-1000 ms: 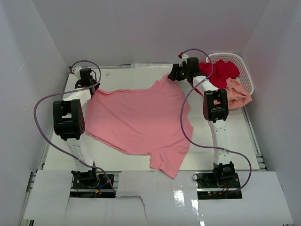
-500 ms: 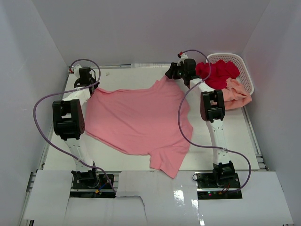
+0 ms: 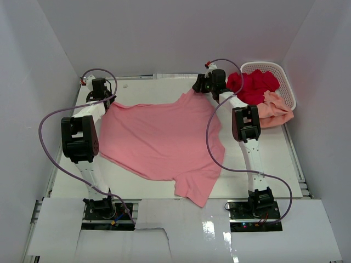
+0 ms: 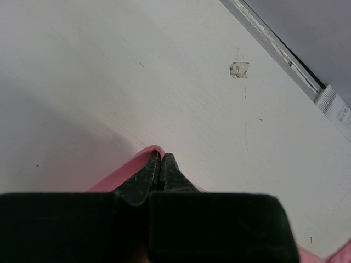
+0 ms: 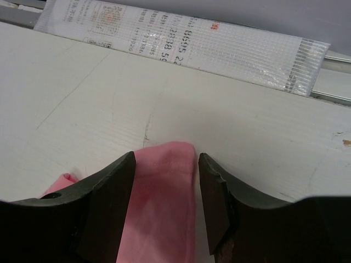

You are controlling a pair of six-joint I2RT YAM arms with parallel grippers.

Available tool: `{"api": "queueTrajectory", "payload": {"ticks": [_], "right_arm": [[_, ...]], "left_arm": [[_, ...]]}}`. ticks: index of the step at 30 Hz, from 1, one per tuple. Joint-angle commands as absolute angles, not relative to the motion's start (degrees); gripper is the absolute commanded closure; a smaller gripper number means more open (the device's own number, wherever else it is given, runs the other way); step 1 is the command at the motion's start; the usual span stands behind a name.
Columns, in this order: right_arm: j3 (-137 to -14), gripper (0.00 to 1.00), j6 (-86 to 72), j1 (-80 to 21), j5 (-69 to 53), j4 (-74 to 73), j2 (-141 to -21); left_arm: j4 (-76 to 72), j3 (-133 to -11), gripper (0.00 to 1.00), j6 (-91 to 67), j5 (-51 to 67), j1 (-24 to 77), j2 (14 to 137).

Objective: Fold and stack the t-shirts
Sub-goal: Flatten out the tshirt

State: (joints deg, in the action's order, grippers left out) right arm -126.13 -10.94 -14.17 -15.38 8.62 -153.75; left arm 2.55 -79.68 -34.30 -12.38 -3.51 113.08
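The medium pink t-shirt lies spread across the table's middle. At its far left corner my left gripper is shut on the fabric; in the left wrist view the left gripper pinches a pink fold between its tips. My right gripper is at the far right corner. In the right wrist view the right gripper stands open, its fingers on either side of the shirt's hemmed corner, with a gap on the right side. The deep red t-shirt and the peach t-shirt spill from the basket.
A white perforated basket stands at the far right corner. A printed plastic strip runs along the table's far edge, just beyond the right gripper. A scrap of tape is stuck near the far left edge. White walls enclose the table.
My right gripper has shifted slightly toward the far edge and left, over the shirt's corner, staying open. The left gripper and the shirt have not visibly moved.
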Motion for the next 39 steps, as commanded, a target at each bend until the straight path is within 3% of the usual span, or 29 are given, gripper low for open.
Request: {"api": "queueTrajectory", "payload": {"ticks": [1, 13, 18, 24, 36, 39], "right_arm": [[-126.74, 0.44, -8.97, -14.33, -13.01, 5.01, -152.05], [-126.74, 0.54, -8.79, -14.24, -13.8, 1.33, -151.52], [-125.51, 0.47, -7.65, -14.24, -15.21, 0.09, -150.56], [-126.47, 0.49, -6.59, -14.33, -14.77, -4.92, -150.73], [-129.02, 0.92, -6.41, -14.33, -15.21, -7.82, -151.96], [-128.58, 0.92, -7.12, -14.33, -14.68, -6.86, -151.79]], "left_arm": [[1.93, -81.12, 1.0, -34.1, -11.69, -3.25, 111.97], [1.58, -80.07, 1.0, -34.01, -11.78, -3.25, 111.53], [1.5, -80.16, 1.0, -34.01, -11.69, -3.25, 111.36], [1.58, -79.89, 1.0, -33.93, -11.78, -3.25, 111.01], [1.58, -79.89, 1.0, -33.4, -12.04, -3.25, 110.83], [1.67, -79.89, 1.0, -33.31, -12.3, -3.25, 111.0]]}}
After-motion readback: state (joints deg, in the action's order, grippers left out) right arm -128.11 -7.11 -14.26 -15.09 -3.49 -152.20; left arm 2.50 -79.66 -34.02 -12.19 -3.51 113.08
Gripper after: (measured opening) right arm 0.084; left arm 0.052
